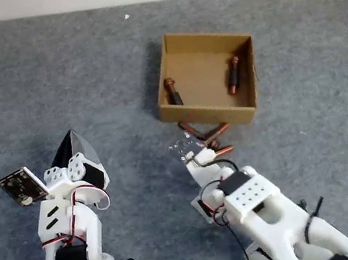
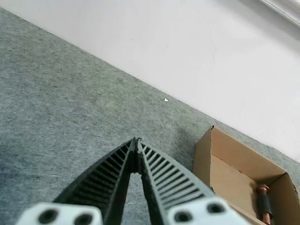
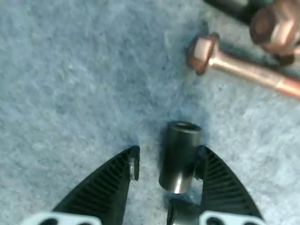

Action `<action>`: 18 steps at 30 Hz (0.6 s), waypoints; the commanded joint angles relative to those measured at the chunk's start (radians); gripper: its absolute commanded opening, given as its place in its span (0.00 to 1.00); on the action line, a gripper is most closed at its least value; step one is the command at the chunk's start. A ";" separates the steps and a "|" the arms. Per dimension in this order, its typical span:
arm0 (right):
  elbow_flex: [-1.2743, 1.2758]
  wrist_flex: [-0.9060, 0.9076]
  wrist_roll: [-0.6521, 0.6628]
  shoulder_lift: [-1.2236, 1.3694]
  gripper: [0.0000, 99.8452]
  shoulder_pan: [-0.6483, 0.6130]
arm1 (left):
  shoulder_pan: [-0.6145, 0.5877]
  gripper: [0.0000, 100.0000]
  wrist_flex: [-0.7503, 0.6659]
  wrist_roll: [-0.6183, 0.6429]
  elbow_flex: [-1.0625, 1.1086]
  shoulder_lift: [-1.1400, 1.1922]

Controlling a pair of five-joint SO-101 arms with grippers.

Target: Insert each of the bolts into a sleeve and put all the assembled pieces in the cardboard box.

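Seeing right claw [image 3: 167, 151] half open, gripping nothing; we note sleeve [image 3: 180, 157] between fingers, touching one; bolt [image 3: 243, 68] just farther.

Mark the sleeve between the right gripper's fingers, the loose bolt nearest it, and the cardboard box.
sleeve [image 3: 180, 159], right wrist view, middle of its dark side.
bolt [image 3: 243, 70], right wrist view, on its copper shank.
cardboard box [image 1: 206, 112], high view, on its outer wall nearest the arms.
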 commanded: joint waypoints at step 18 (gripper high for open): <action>-0.183 0.081 0.005 -0.022 0.01 0.165 | -0.007 0.01 -0.021 -0.009 0.019 -0.010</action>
